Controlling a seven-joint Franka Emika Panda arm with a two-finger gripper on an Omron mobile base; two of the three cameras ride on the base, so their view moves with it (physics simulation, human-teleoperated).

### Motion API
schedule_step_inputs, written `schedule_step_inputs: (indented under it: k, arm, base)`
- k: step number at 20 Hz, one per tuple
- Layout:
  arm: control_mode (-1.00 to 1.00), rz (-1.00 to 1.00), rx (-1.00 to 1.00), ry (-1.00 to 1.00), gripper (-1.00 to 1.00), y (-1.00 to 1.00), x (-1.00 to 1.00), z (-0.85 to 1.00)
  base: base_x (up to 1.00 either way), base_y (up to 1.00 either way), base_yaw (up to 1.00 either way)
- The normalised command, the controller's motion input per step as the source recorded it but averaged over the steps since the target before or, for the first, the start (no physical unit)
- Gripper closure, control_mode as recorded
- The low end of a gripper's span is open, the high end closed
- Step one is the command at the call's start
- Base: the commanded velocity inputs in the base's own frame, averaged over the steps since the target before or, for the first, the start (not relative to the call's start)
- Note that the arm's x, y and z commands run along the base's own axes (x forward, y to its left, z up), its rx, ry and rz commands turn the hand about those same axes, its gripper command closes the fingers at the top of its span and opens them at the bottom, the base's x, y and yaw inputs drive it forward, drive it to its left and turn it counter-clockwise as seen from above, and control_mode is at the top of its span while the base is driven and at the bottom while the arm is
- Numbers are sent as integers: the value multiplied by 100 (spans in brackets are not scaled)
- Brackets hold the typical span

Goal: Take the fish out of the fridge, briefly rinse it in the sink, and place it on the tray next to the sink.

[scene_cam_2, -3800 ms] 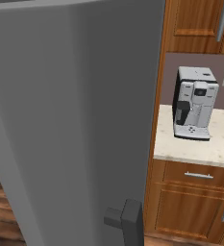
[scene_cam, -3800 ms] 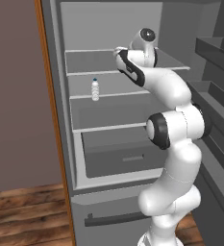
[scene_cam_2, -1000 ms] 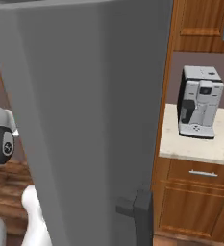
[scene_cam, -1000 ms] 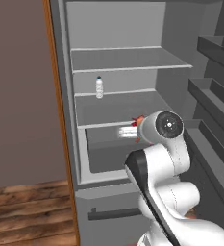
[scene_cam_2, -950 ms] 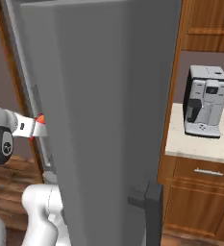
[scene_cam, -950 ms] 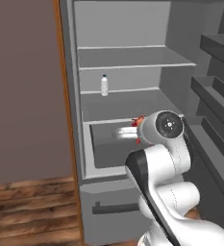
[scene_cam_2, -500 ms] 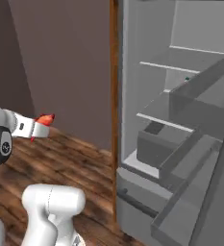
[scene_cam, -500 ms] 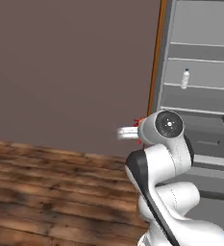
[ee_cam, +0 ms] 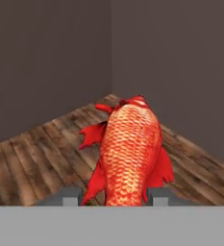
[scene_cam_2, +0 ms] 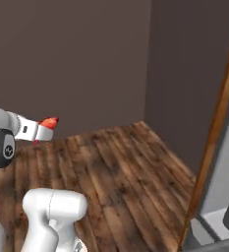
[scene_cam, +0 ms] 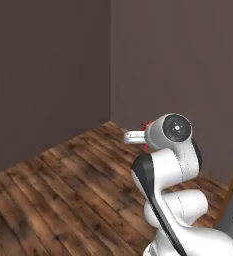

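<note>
The fish [ee_cam: 130, 153] is bright red-orange and scaly, and it fills the middle of the hand view with its fins spread. My gripper [ee_cam: 113, 197] is shut on the fish's near end, with one dark fingertip on each side of it. In the right base view the fish [scene_cam_2: 48, 122] sticks out of the gripper [scene_cam_2: 41, 126] at the left, held high above the wooden floor. From the left base view the gripper [scene_cam: 136, 136] points left, with a bit of the red fish [scene_cam: 147, 125] behind it. A grey edge of the fridge [scene_cam_2: 228, 162] shows at the far right. The sink and the tray are out of view.
Dark brown walls meet in a corner [scene_cam: 110, 60] ahead of me. A wooden plank floor [scene_cam_2: 126, 167] stretches below the arm. An orange-brown wooden panel edge [scene_cam_2: 218, 123] stands beside the fridge on the right.
The whole picture has swung away from the fridge toward the room corner, so the base has turned. The fish stays in the shut gripper in the same pose.
</note>
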Motion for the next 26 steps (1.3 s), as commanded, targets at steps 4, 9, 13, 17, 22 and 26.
schedule_step_inputs:
  k: [4,9,13,17,22,26]
  arm:
    - [100,0,0,0,100,0,0,0]
    - [100,0,0,0,100,0,0,0]
    - [100,0,0,0,100,0,0,0]
    - [100,0,0,0,100,0,0,0]
    - [100,0,0,0,100,0,0,0]
    - [100,0,0,0,100,0,0,0]
  base:
    - [0,14,98]
    - [0,12,99]
    - [0,14,99]
    - [0,12,98]
    - [0,10,97]
    - [0,2,92]
